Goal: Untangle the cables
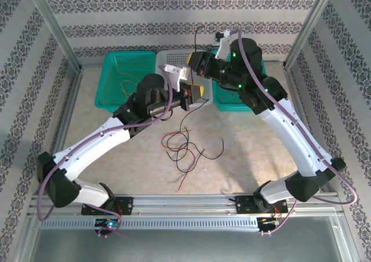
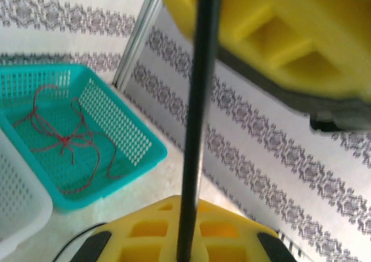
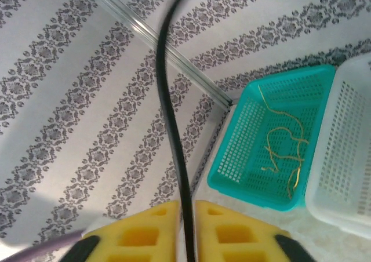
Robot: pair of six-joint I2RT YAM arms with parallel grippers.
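Observation:
One black cable (image 1: 196, 37) runs between both grippers above the table. My left gripper (image 1: 194, 94) is shut on it; in the left wrist view the black cable (image 2: 196, 99) rises from between the yellow fingers (image 2: 145, 233) of the left gripper (image 2: 185, 215). Just behind, my right gripper (image 1: 197, 62) is slightly open around this cable. In the right wrist view the black cable (image 3: 171, 117) curves up from the right gripper (image 3: 188, 210). Below them the remaining red and black cables (image 1: 182, 147) lie tangled on the table.
A teal basket (image 1: 113, 71) at the back left holds a yellow cable (image 3: 284, 146). A white basket (image 1: 174, 58) stands in the middle. A second teal basket (image 2: 133, 157) on the right holds a red cable (image 2: 64, 137). The right gripper's yellow finger (image 2: 278, 36) looms close above the left one.

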